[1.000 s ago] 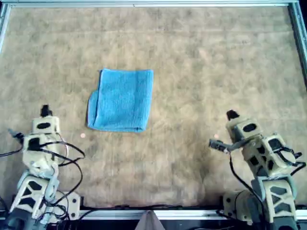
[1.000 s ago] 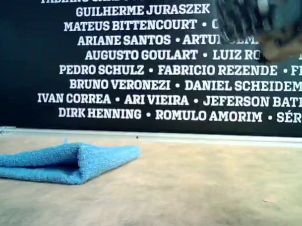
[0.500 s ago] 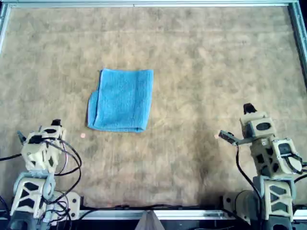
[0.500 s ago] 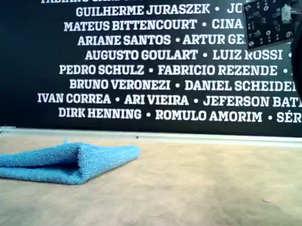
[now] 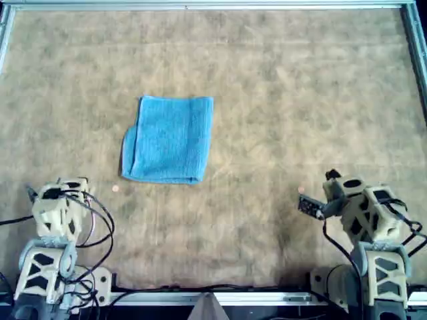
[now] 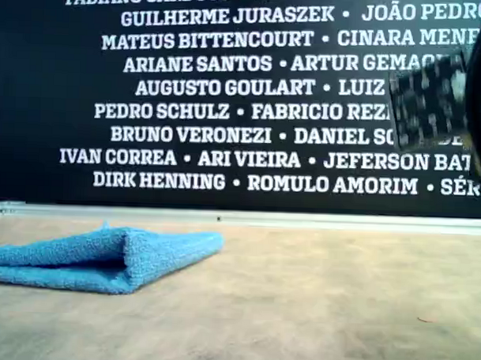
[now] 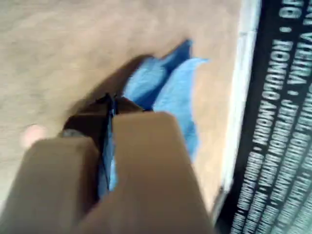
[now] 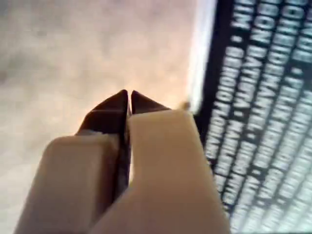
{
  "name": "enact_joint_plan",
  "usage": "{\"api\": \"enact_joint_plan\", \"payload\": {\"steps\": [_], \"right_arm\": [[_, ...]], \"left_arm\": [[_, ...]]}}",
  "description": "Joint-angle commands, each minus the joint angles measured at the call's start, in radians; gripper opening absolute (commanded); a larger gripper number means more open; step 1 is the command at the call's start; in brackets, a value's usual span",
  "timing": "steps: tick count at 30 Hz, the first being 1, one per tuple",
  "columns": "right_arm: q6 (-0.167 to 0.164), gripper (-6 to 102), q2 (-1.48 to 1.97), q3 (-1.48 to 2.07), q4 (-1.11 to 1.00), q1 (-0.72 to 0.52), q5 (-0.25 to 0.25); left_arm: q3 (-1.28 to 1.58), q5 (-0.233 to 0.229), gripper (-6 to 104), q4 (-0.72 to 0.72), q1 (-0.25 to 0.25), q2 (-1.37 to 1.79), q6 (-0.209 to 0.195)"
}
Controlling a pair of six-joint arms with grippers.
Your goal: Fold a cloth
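Observation:
The light blue cloth [image 5: 170, 139] lies folded on the brown table, left of the middle in the overhead view. It also shows at the exterior view's left [image 6: 103, 258], one layer doubled over. My first gripper [image 5: 331, 175] is the arm at the overhead view's lower right. It is shut and empty, far from the cloth. In the first wrist view the shut gripper [image 7: 108, 100] has the cloth [image 7: 170, 92] beyond it. My second gripper [image 5: 72, 181] is at the overhead view's lower left, shut and empty [image 8: 129, 92], apart from the cloth.
A metal rail [image 5: 200, 5] edges the far side of the table, with a black wall of white names [image 6: 227, 108] behind it. Small pink spots [image 5: 115, 189] mark the table near each arm. A blurred circuit board [image 6: 429, 100] on an arm hangs at the exterior view's right.
Both arms have drawn back toward the table's near edge and folded in. The circuit board has dropped lower in the exterior view. The cloth has not moved.

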Motion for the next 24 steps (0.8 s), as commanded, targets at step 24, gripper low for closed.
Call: {"api": "enact_joint_plan", "payload": {"steps": [24], "right_arm": [[-0.003, 3, 0.043, 0.012, 0.261, -0.002, 0.003]], "left_arm": [[-0.015, -0.009, 0, 0.336, 0.011, -0.005, 0.008]]}}
